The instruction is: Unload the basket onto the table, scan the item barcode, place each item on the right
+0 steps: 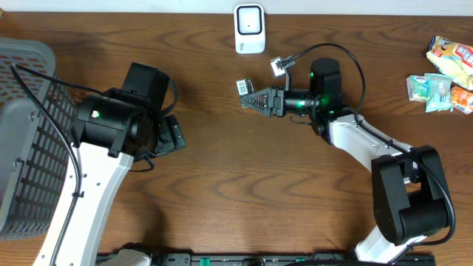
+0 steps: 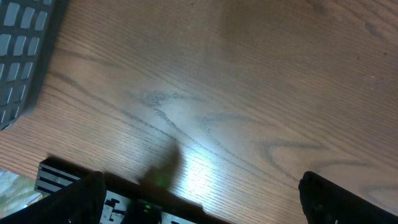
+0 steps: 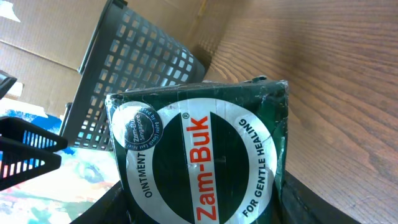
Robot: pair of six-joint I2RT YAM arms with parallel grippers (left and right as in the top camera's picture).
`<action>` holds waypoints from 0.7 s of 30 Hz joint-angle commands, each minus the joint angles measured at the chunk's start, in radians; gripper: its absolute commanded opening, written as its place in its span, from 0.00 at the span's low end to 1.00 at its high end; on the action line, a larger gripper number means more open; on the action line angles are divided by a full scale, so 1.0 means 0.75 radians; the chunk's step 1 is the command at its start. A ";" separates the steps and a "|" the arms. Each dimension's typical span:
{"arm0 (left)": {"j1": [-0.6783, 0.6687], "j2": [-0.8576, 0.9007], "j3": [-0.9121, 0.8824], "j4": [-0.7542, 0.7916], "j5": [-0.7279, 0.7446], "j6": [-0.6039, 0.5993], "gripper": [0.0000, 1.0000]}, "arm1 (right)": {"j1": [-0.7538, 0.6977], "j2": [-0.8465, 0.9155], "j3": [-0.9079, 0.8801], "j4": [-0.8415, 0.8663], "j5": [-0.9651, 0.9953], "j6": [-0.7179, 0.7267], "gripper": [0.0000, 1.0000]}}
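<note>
Left edge of the table (image 1: 222, 192): grey mesh basket (image 1: 26, 140). My left gripper (image 1: 168, 134) is just right of it, over bare wood. Jaws are spread as wide as they go, with nothing in them.

Mid-table, far edge: white scanner (image 1: 250, 29), standing on its own.

My right gripper (image 1: 253, 100) is near the scanner on the table's inner side, not touching it, and points left. Its jaws are about half open and clamped on the green Zam-Buk ointment box (image 3: 205, 162), one finger on each side. The box's white barcode label (image 1: 243, 86) shows from overhead, on the side nearer the scanner. The box is held clear of the table.

Right edge, far corner: a few snack packets (image 1: 443, 74), well apart from my arm.
</note>
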 commanded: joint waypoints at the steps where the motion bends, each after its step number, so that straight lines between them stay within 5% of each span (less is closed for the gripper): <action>1: 0.006 -0.007 0.006 -0.004 -0.004 -0.012 0.98 | 0.002 -0.010 0.003 -0.006 -0.020 -0.033 0.47; 21: 0.006 -0.007 0.006 -0.004 -0.004 -0.012 0.98 | 0.023 -0.010 0.001 -0.405 -0.054 -0.143 0.45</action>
